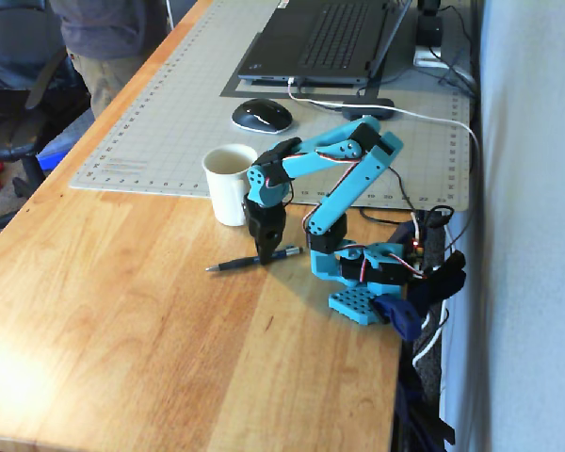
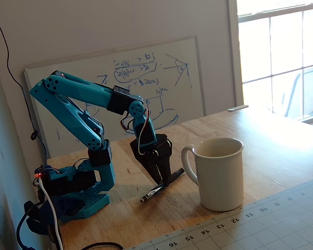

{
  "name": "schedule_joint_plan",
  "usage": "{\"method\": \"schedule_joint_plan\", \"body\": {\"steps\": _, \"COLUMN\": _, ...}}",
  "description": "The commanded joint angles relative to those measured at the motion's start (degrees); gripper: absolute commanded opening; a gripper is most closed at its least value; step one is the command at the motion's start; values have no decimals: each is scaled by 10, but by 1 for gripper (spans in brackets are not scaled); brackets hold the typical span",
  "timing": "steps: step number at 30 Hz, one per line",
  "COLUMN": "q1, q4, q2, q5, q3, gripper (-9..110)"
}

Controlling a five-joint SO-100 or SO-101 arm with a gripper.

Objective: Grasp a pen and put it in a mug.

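Note:
The dark pen [image 1: 228, 265] lies on the wooden table, pointed tip toward the left in a fixed view; it also shows in the other fixed view [image 2: 174, 175]. My gripper [image 1: 266, 257] points straight down over the pen's middle. Its black fingers [image 2: 152, 161] come together on the pen at table level. The pen lies flat or nearly so. The cream-white mug [image 1: 229, 185] stands upright just beyond the gripper, next to the edge of the cutting mat; in the other fixed view the mug [image 2: 220, 177] stands to the right of the gripper [image 2: 159, 183], handle toward it.
A grey cutting mat [image 1: 169, 122] covers the far table, with a computer mouse [image 1: 261, 115] and a laptop [image 1: 320, 42] on it. The arm's blue base [image 1: 363, 301] sits at the table's right edge with cables. A whiteboard [image 2: 161, 73] leans on the wall. A person [image 1: 104, 38] stands at the far left.

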Motion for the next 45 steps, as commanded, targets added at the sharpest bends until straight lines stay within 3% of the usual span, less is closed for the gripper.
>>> {"method": "schedule_joint_plan", "body": {"steps": 1, "q1": -1, "q4": -2, "q2": -2, "q5": 2, "q3": -8, "gripper": 2}}
{"method": "schedule_joint_plan", "body": {"steps": 13, "q1": -10, "q4": -2, "q2": 6, "q5": -4, "q3": -13, "gripper": 2}}
{"method": "schedule_joint_plan", "body": {"steps": 26, "q1": -11, "q4": -1, "q2": 191, "q5": 3, "q3": -8, "gripper": 2}}
{"method": "schedule_joint_plan", "body": {"steps": 35, "q1": -92, "q4": -3, "q2": 301, "q5": 6, "q3": -16, "gripper": 2}}
{"method": "schedule_joint_plan", "body": {"steps": 40, "q1": -135, "q4": -36, "q2": 367, "q5": 66, "q3": -17, "gripper": 2}}
{"method": "schedule_joint_plan", "body": {"steps": 45, "q1": -165, "q4": -142, "q2": 407, "q5": 195, "q3": -17, "gripper": 2}}
